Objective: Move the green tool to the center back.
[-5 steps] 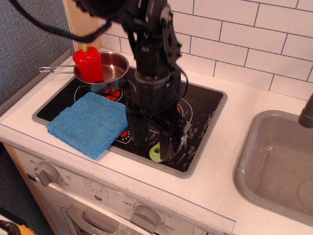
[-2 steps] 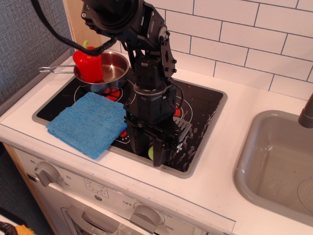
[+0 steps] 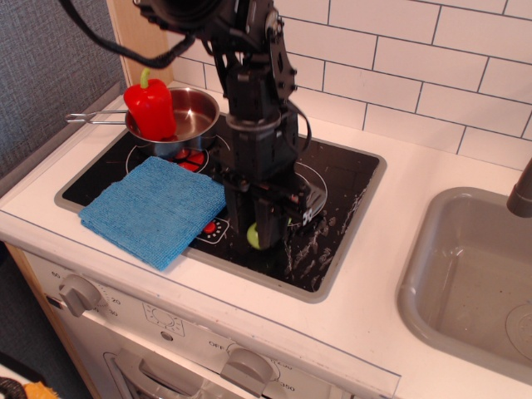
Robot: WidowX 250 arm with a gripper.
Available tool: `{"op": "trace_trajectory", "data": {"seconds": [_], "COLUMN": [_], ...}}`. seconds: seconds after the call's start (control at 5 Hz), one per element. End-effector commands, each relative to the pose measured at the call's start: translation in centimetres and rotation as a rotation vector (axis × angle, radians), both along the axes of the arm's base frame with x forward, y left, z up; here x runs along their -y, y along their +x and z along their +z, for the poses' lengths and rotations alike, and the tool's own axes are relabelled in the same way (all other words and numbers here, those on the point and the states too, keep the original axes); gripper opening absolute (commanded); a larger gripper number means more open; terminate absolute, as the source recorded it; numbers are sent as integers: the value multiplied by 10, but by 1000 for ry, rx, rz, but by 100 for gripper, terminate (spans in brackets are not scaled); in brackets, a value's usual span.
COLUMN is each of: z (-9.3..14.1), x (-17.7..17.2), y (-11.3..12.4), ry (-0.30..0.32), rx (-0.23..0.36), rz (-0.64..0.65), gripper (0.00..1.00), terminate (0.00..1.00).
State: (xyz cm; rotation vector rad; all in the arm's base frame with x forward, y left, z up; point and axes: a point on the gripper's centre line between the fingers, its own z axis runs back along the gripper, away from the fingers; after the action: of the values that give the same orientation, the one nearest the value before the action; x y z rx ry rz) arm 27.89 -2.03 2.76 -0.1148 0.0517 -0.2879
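The green tool shows only in part: its lime-green handle end sticks out at the left of my gripper, and a grey slotted blade shows at the right. My gripper points down over the front middle of the black stovetop, with its fingers closed around the tool. The tool seems to be held just above the glass; the arm hides its middle.
A blue cloth lies on the stove's front left, close to the gripper. A steel pot with a red pepper stands at the back left. A grey sink is at the right. A white tiled wall runs behind.
The gripper has closed on the green tool and moved slightly back and left with it. The handle end sits higher in view than a second ago.
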Motion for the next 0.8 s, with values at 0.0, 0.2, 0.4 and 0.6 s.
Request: {"op": "trace_trajectory", "data": {"seconds": [0.0, 0.2, 0.4, 0.6], "z": [48, 82, 86, 67], "x": [-12, -25, -59, -95], "y": [17, 45, 80, 103], "ry": [7, 27, 54, 103], "rx": [129, 238, 248, 214], "rz": [8, 77, 189, 277], "gripper": [0, 0, 0, 0], "terminate": [0, 0, 0, 0]}}
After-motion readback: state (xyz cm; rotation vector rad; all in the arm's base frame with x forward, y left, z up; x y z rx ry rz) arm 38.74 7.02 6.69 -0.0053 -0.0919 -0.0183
